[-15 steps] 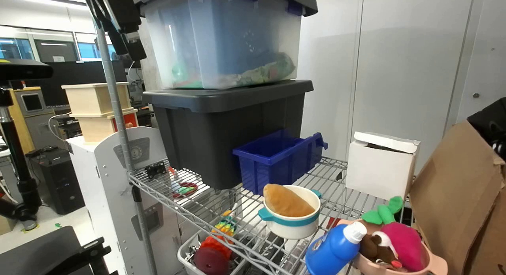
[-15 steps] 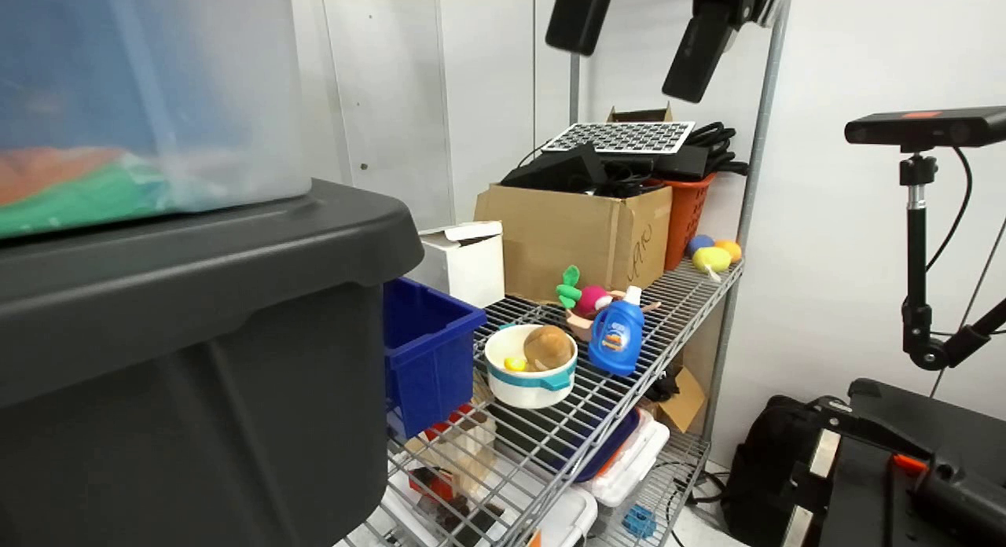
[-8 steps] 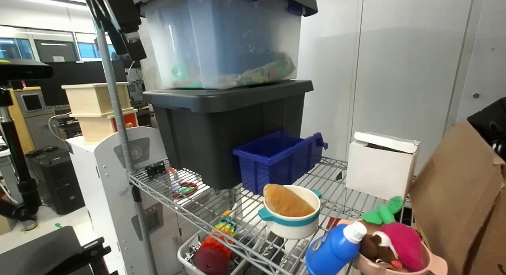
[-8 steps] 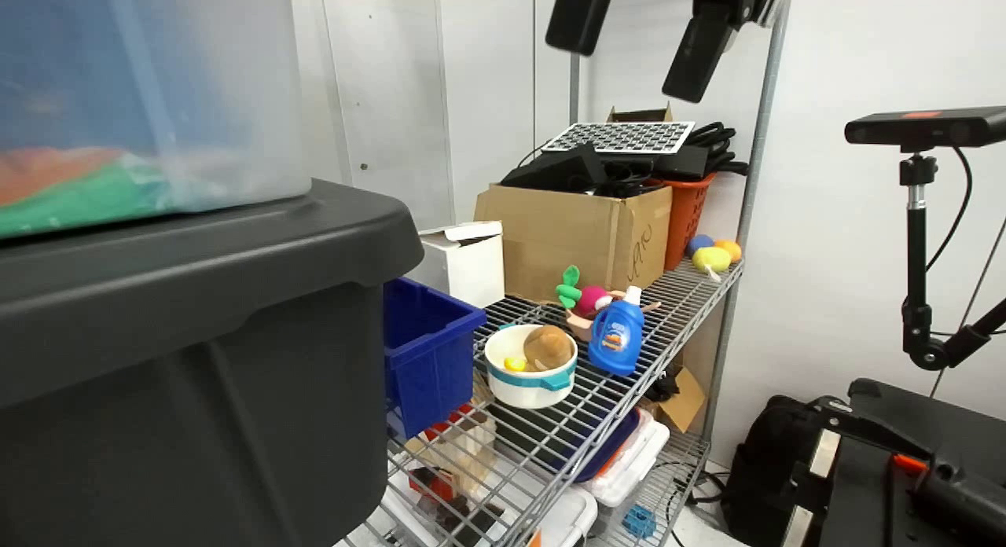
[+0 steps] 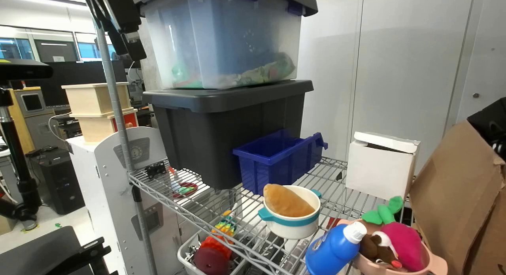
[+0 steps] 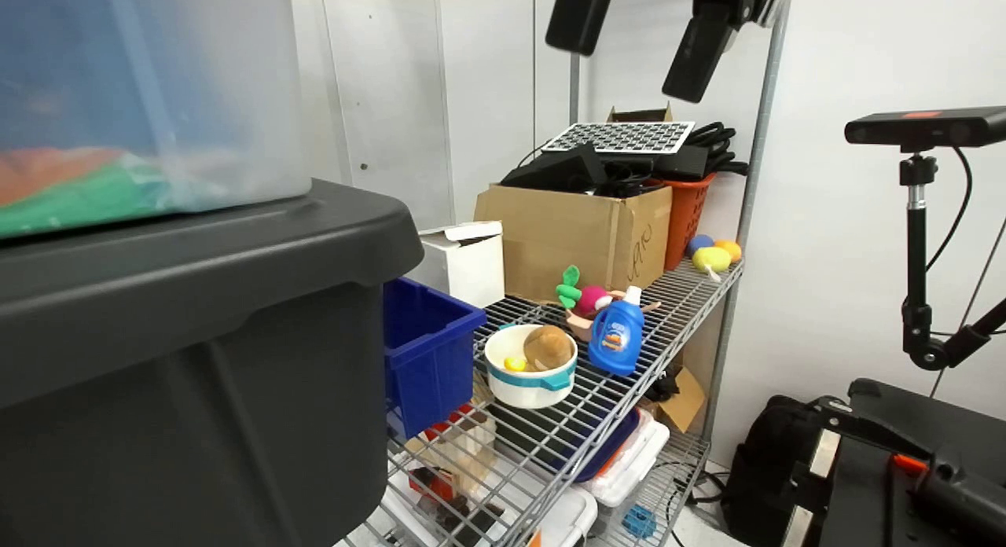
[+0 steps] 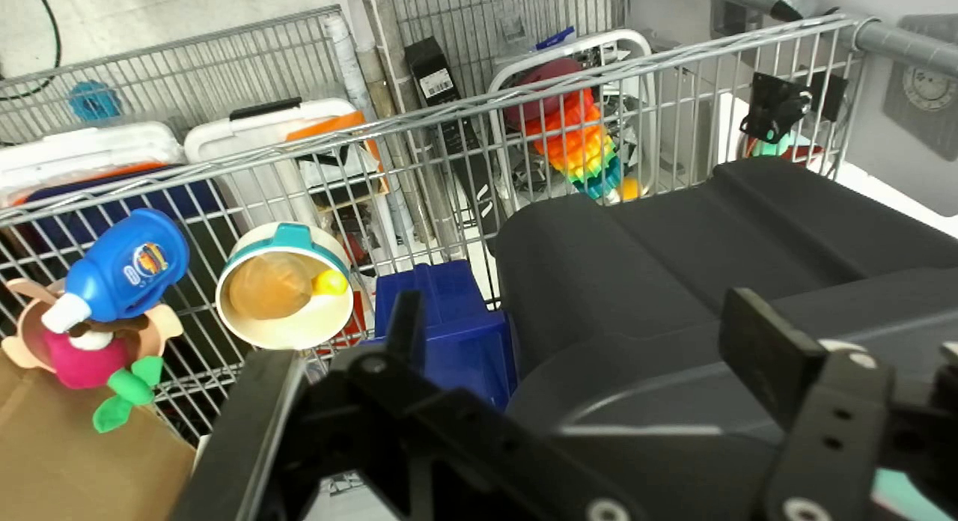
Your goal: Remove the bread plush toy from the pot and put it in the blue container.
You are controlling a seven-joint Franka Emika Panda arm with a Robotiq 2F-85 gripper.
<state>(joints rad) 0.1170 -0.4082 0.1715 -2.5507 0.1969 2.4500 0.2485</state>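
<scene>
The bread plush toy is golden-brown and leans inside the pot, one end above the rim; it also shows in the wrist view. The pot is white with a teal band and handles, and stands on the wire shelf. A small yellow thing lies in the pot beside the bread. The blue container stands next to the pot against the dark grey tote; it also shows in an exterior view. My gripper is open and empty, high above the shelf. In the wrist view its fingers are wide apart.
The dark grey tote carries a clear lidded tote. A blue bottle and a pink bowl with plush toys stand beyond the pot. A white box and a cardboard box stand behind. The shelf has a raised wire edge.
</scene>
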